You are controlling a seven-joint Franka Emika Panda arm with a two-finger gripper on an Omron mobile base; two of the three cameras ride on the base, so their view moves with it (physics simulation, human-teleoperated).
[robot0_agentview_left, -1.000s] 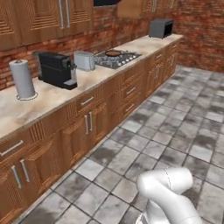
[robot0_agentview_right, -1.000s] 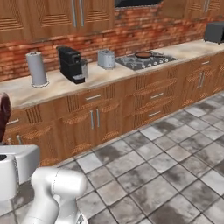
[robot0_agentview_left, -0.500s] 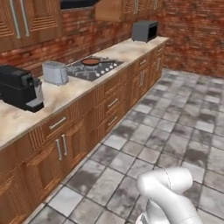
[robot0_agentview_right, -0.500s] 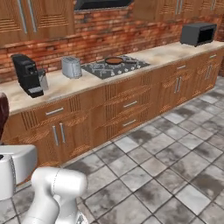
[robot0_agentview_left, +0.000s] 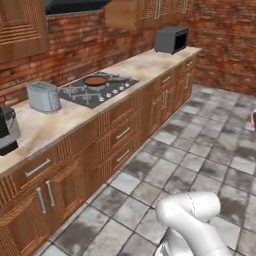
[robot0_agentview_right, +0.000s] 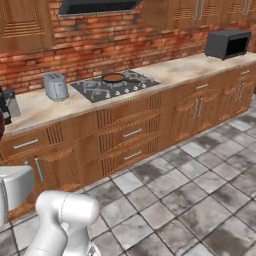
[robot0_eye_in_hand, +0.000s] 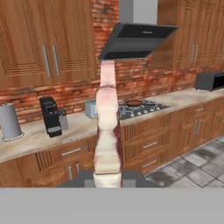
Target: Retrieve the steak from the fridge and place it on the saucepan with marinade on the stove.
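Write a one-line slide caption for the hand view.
Seen edge-on, the steak is clamped in the shut gripper, facing the counter where the saucepan sits on the stove.

Steak: pale pink with dark red streaks, centre of the hand view. Saucepan: black rim, reddish-brown marinade disc inside. Stove: dark grey with pale grey grates. Surface: mottled beige stone. Cabinets: warm brown wood with ribbed panels and silver bar handles. Wall: red brick, pale mortar lines. Floor: grey mottled tiles, darker joints. Toaster: silver-grey, left of frame. Microwave: dark grey, upper right. Coffee machine: black.
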